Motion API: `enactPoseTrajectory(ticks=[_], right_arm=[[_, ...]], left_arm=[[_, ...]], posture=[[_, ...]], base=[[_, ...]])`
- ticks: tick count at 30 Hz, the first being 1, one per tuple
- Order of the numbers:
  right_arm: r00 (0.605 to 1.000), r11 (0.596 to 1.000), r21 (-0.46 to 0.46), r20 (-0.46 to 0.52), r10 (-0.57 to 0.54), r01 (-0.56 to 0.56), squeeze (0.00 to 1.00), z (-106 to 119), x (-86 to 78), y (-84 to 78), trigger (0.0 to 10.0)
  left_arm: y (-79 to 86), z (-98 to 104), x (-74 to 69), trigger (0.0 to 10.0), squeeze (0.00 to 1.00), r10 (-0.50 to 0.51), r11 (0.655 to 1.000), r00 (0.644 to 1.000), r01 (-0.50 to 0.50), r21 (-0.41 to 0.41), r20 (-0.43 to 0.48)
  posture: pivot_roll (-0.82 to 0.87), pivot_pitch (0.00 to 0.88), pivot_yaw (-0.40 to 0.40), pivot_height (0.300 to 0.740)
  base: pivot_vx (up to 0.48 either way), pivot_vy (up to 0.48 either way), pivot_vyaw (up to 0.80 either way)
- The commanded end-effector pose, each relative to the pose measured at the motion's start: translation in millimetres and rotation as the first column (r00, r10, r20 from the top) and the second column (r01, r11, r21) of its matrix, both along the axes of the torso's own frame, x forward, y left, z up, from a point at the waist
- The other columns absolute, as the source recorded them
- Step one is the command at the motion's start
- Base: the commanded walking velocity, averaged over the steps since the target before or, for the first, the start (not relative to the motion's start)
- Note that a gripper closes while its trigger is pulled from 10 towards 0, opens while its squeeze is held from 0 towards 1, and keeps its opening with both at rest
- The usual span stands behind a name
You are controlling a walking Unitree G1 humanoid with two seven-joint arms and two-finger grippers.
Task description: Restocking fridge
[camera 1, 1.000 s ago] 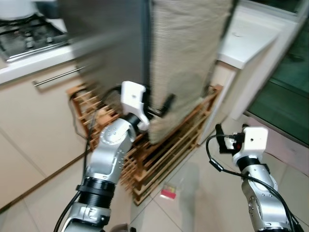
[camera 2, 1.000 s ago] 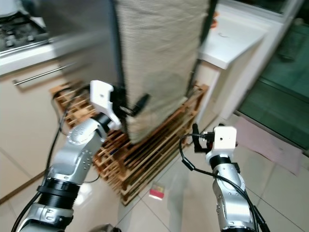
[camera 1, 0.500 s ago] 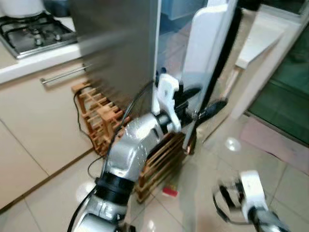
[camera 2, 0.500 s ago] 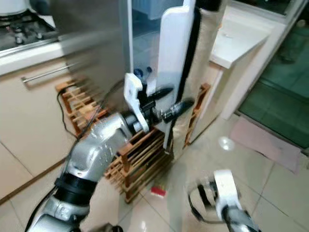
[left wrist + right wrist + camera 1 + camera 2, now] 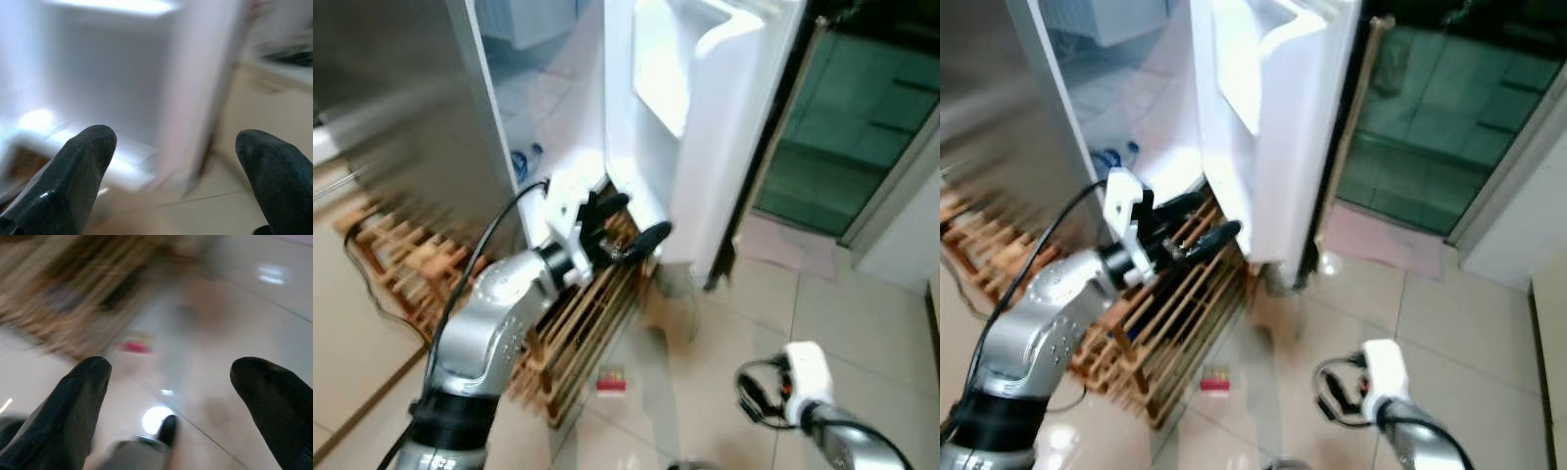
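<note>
Fridge door [image 5: 705, 127] swung open, left fingers [image 5: 641, 238] beside

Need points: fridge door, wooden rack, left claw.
fridge door [image 5: 744, 127], left eye view, white inner panel.
wooden rack [image 5: 573, 338], left eye view, slats on the floor.
left claw [image 5: 631, 227], left eye view, between the black fingertips.
</note>
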State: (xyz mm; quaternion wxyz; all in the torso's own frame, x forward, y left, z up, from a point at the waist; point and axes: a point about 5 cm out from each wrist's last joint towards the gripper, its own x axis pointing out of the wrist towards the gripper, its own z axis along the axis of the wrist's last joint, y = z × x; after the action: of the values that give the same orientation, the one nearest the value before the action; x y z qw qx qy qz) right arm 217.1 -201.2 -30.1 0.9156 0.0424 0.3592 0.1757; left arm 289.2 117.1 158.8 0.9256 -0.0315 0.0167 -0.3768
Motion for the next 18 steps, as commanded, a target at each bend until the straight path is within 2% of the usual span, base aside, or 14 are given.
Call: enactPoseTrajectory(ticks=[1, 2, 3, 4, 5, 6, 7, 8, 9, 10, 13, 16, 18], right_arm=[[0.996, 0.996, 0.029, 0.046, 0.077, -0.079, 0.00, 10, 10.7, 12.0, 10.0], [0.993, 0.995, 0.023, 0.081, 0.090, -0.092, 0.00, 14, 15.5, 15.5, 10.0], [0.987, 0.995, 0.017, 0.137, 0.090, -0.093, 0.00, 22, 24.4, 22.1, 10.0], [0.987, 0.995, 0.017, 0.137, 0.090, -0.093, 0.00, 22, 24.4, 22.1, 10.0], [0.967, 0.997, 0.004, 0.243, 0.072, -0.075, 0.00, 38, 40.4, 31.3, 10.0], [0.967, 0.997, 0.004, 0.243, 0.072, -0.075, 0.00, 38, 40.4, 31.3, 10.0], [0.937, 0.998, 0.040, 0.349, 0.027, -0.043, 0.00, 58, 53.0, 38.5, 10.0], [0.916, 0.998, 0.044, 0.402, 0.020, -0.041, 0.00, 68, 58.3, 41.5, 10.0], [0.916, 0.998, 0.044, 0.402, 0.020, -0.041, 0.00, 68, 58.3, 41.5, 10.0], [0.883, 0.998, 0.048, 0.468, 0.016, -0.044, 0.00, 84, 64.8, 44.7, 10.0], [0.845, 0.998, 0.047, 0.534, 0.001, -0.030, 0.00, 103, 73.5, 45.6, 10.0], [0.814, 0.999, 0.048, 0.580, -0.019, -0.010, 0.00, 116, 79.4, 44.5, 10.0], [0.780, 0.999, 0.036, 0.625, -0.038, 0.020, 0.00, 127, 85.2, 42.6, 10.0]], left_arm=[[12.2, -5, 4.8, 10.0, 0.00, 0.119, 0.992, 0.993, -0.120, 0.041, 0.014], [18.4, -10, 8.1, 10.0, 0.00, 0.209, 0.976, 0.978, -0.210, 0.064, 0.017], [27.3, -16, 11.2, 10.0, 0.00, 0.339, 0.937, 0.941, -0.340, 0.083, 0.026], [27.3, -16, 11.2, 10.0, 0.00, 0.339, 0.937, 0.941, -0.340, 0.083, 0.026], [38.9, -23, 10.8, 10.0, 0.00, 0.509, 0.856, 0.860, -0.510, 0.091, 0.035], [38.9, -23, 10.8, 10.0, 0.00, 0.509, 0.856, 0.860, -0.510, 0.091, 0.035], [42.3, -28, 5.8, 10.0, 0.00, 0.589, 0.804, 0.808, -0.589, 0.078, 0.031], [41.9, -29, 2.0, 10.0, 0.00, 0.622, 0.779, 0.782, -0.624, 0.069, 0.045], [41.9, -29, 2.0, 10.0, 0.00, 0.622, 0.779, 0.782, -0.624, 0.069, 0.045], [39.0, -31, -4.1, 10.0, 0.00, 0.659, 0.747, 0.749, -0.662, 0.057, 0.069], [31.5, -34, -10.9, 10.0, 0.00, 0.687, 0.724, 0.724, -0.689, 0.029, 0.063], [28.5, -34, -11.1, 10.0, 0.00, 0.708, 0.704, 0.703, -0.710, 0.008, 0.060], [24.2, -34, -8.1, 10.0, 0.00, 0.716, 0.695, 0.694, -0.719, 0.017, 0.079]], posture=[[-0.04, 0.000, -0.032, 0.740], [-0.02, 0.000, -0.038, 0.740], [-0.02, 0.000, -0.044, 0.740], [-0.02, 0.000, -0.044, 0.740], [-0.01, 0.000, -0.046, 0.740], [-0.01, 0.000, -0.046, 0.740], [-0.01, 0.000, -0.052, 0.740], [-0.01, 0.000, -0.055, 0.740], [-0.01, 0.000, -0.055, 0.740], [-0.02, 0.000, -0.060, 0.740], [-0.03, 0.000, -0.072, 0.740], [-0.03, 0.000, -0.074, 0.740], [-0.03, 0.000, -0.073, 0.740]], base=[[0.000, 0.000, 0.00], [0.000, 0.000, 0.00], [0.000, 0.000, 0.00], [0.000, 0.000, 0.00], [0.000, 0.000, 0.00], [0.000, 0.000, 0.00], [0.000, 0.000, 0.00], [0.000, 0.000, 0.00], [0.000, 0.000, 0.00], [0.000, 0.000, 0.51], [0.000, 0.000, 0.67], [0.000, 0.000, 0.61], [0.000, 0.000, 0.56]])
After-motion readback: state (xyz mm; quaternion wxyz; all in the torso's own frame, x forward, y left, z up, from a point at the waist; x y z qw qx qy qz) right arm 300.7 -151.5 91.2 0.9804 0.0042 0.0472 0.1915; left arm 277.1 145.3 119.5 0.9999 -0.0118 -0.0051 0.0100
